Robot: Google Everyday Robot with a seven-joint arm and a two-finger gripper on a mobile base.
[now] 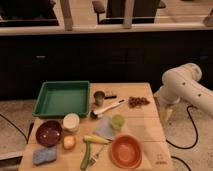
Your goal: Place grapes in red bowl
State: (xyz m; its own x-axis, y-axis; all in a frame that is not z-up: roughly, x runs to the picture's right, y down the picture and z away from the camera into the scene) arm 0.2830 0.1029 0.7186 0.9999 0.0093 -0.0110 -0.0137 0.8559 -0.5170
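Note:
The grapes (137, 101) are a small dark reddish-purple cluster lying on the wooden table (150, 125) near its far right edge. A dark red bowl (49, 132) sits at the table's front left, and an orange-red bowl (125, 151) sits at the front right. Both look empty. My white arm (182, 87) comes in from the right. My gripper (165, 117) hangs pointing down beside the table's right edge, right of and a little nearer than the grapes, apart from them.
A green tray (62, 97) stands at the back left. A metal cup (99, 97) and a white-handled utensil (109, 107) lie left of the grapes. A white cup (71, 121), green item (117, 121), blue sponge (44, 155) and small foods fill the front. A dark counter runs behind.

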